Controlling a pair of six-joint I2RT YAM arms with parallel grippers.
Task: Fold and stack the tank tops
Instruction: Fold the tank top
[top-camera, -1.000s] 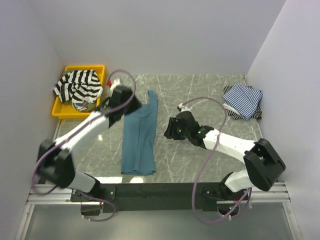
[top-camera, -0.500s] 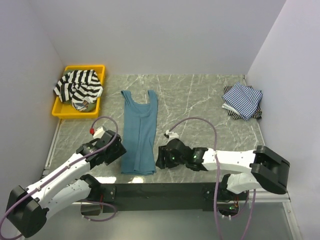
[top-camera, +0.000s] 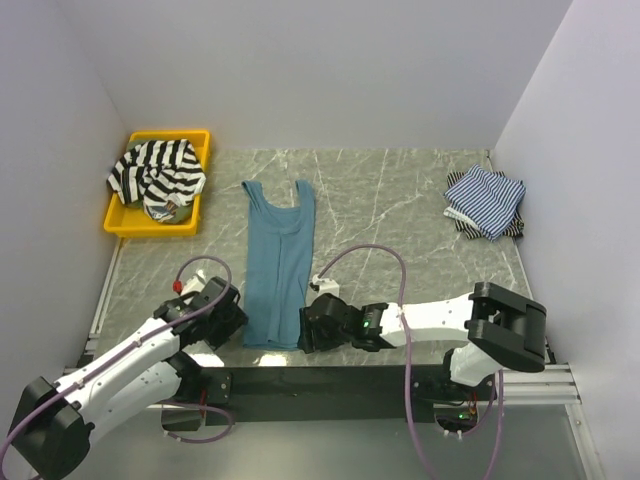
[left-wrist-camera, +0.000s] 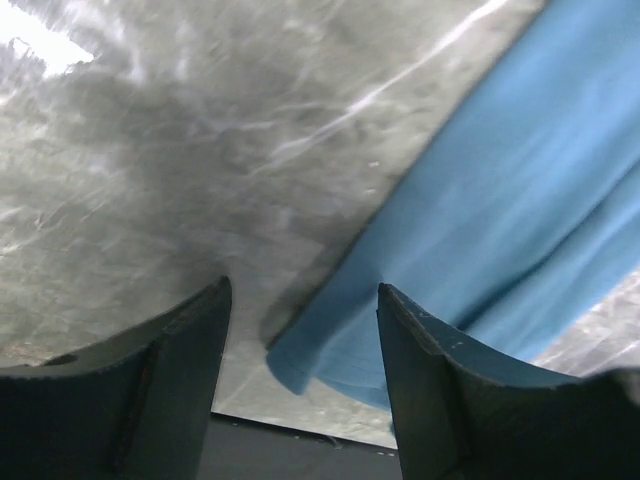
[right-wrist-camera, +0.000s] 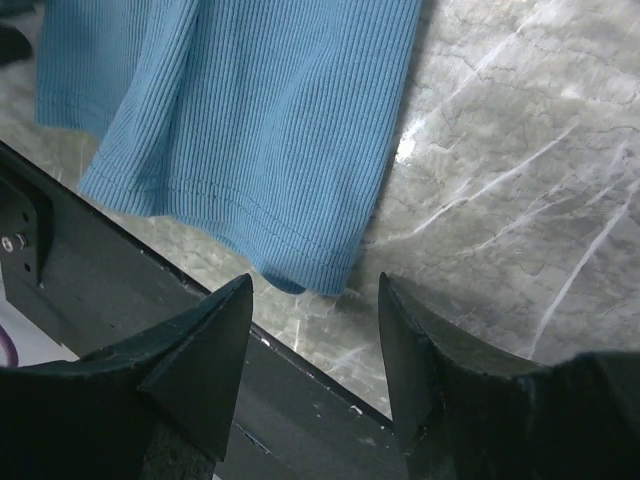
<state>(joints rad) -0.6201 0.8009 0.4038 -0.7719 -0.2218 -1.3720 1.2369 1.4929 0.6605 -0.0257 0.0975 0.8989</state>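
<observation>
A teal-blue tank top (top-camera: 279, 260) lies flat and lengthwise on the marble table, straps at the far end, hem at the near edge. My left gripper (top-camera: 232, 318) hovers open just left of the hem's left corner (left-wrist-camera: 290, 365). On the other side, my right gripper (top-camera: 306, 335) is open at the hem's right corner (right-wrist-camera: 310, 270). Neither holds cloth. A black-and-white striped tank top (top-camera: 155, 175) is heaped in the yellow tray. Folded thin blue-and-white striped tank tops (top-camera: 485, 200) lie at the far right.
The yellow tray (top-camera: 120, 222) stands at the far left by the wall. The black base rail (top-camera: 320, 380) runs along the table's near edge, right below the hem. Grey walls close in three sides.
Both arms have pulled back from the far part of the tank top to its near hem. The left gripper has moved away from the strap end and has opened wider.
</observation>
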